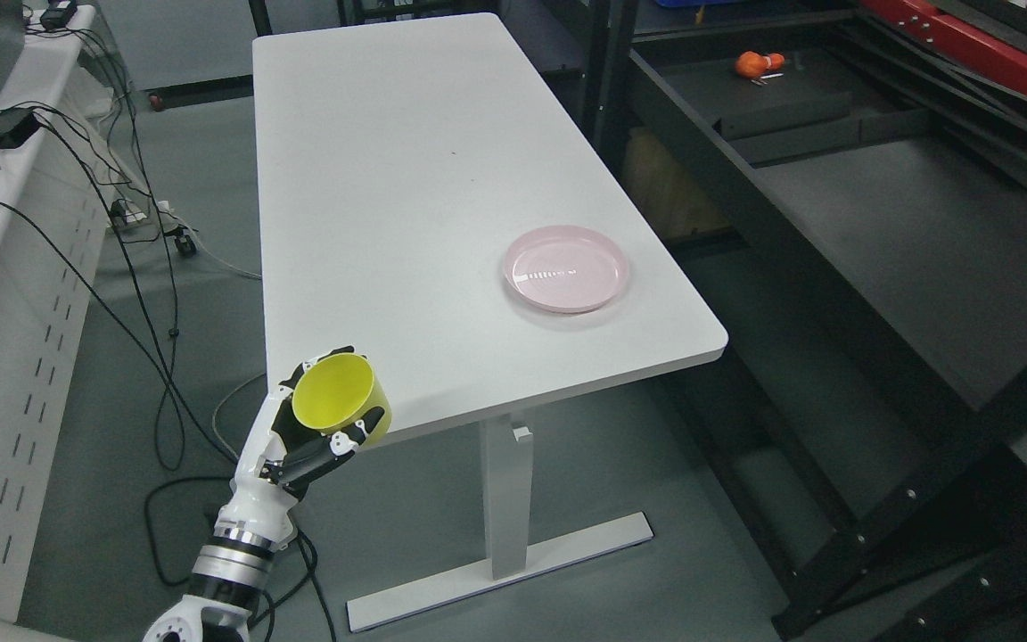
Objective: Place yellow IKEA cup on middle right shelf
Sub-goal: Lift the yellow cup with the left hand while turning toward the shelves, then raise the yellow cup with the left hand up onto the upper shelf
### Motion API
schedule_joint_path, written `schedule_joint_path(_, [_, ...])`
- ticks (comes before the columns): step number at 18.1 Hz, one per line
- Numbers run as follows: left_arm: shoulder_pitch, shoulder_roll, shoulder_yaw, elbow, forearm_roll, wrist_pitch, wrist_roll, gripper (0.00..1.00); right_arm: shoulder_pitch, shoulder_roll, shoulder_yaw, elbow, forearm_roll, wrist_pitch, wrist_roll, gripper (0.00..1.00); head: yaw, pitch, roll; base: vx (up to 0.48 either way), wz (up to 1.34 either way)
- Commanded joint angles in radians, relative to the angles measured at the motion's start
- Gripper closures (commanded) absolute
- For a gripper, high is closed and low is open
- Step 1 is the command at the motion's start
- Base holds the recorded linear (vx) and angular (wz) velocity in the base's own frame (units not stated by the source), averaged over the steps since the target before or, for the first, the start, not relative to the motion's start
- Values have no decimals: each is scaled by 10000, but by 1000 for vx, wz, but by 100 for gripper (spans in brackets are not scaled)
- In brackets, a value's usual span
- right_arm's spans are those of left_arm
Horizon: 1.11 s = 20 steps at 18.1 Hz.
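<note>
The left robot hand [313, 437] grips the yellow cup [340, 401], fingers wrapped around its wall, at the near left corner of the white surface [424, 178]. The cup's mouth tilts toward the camera. A pink plate [566, 268] lies well apart, right.

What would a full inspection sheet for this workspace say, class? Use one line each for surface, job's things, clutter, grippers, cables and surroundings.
Surface: white table, bare apart from one plate.
Job's things: yellow cup, held at the table's near left corner with its opening tilted toward the camera; dark shelf unit stands to the table's right.
Clutter: pink plate near the table's right edge; an orange object on a far shelf.
Grippers: left hand wrapped around the cup; right hand not seen.
Cables: black cables trailing over the floor at left.
Surroundings: white perforated cabinet at left, grey floor.
</note>
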Motion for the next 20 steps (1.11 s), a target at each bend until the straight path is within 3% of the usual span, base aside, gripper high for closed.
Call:
schedule_joint_path(1, [69, 175, -130, -368, 19, 9, 9, 99, 139, -175, 169, 1, -245, 7, -8, 1, 0, 0, 0, -273, -484])
schedule_joint_path(8, [84, 175, -130, -490, 35, -6, 9, 99, 139, -175, 169, 1, -245, 7, -8, 1, 0, 0, 0, -253, -789])
schedule_joint_path(20, [69, 175, -329, -843, 35, -6, 24, 99, 139, -175, 169, 1, -245, 7, -8, 0, 0, -2, 0, -167, -1178])
